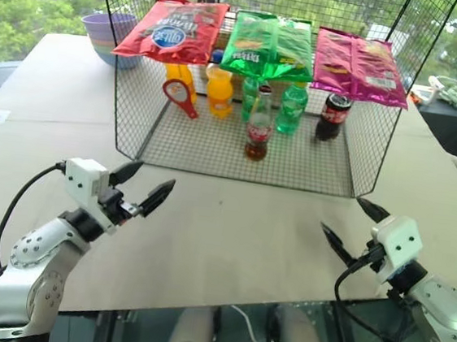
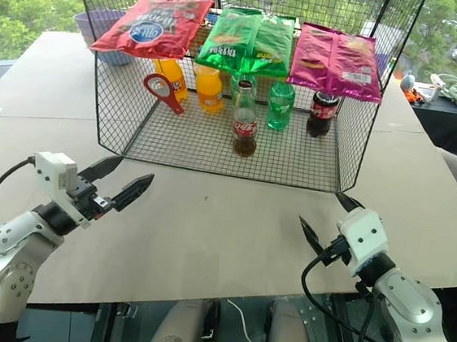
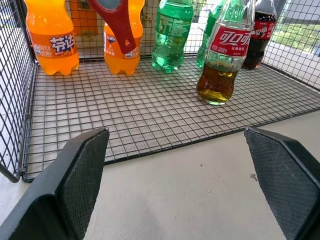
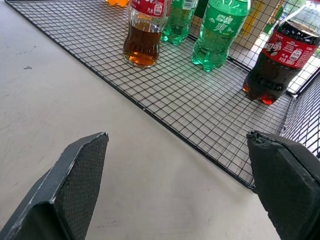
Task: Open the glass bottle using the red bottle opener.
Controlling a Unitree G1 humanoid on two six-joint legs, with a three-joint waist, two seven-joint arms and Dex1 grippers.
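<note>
Glass bottle [image 1: 258, 127] stands upright on the wire floor of the black mesh cage [image 1: 214, 149], near the cage's open front edge, well ahead of both claws and roughly between them. Dark cola sits in its bottom, red label round the middle. Red bottle opener [image 1: 180, 96] is ahead of the left claw [image 1: 140, 184], inside the cage, ring head up, handle slanting down, leaning against the orange soda bottles [image 1: 219, 90]; it's to the left of the glass bottle and apart from it.

Left claw hovers over the bare surface [image 1: 222, 227] short of the cage front, released, fingers spread wide, nothing between them. Right claw [image 1: 354, 221] hovers over the surface off the cage's front right corner, also released, fingers wide, empty. Neither touches the cage.

Behind the glass bottle: two green soda bottles [image 1: 292, 107]. To their right, ahead of the right claw, a squat dark cola bottle [image 1: 332, 117] with a red cap. Three snack bags lie on an upper shelf of the cage: red bag [image 1: 173, 30], green bag [image 1: 272, 46], pink bag [image 1: 358, 65]. A stack of bowls [image 1: 106, 32] sits beyond the cage's far left corner.
</note>
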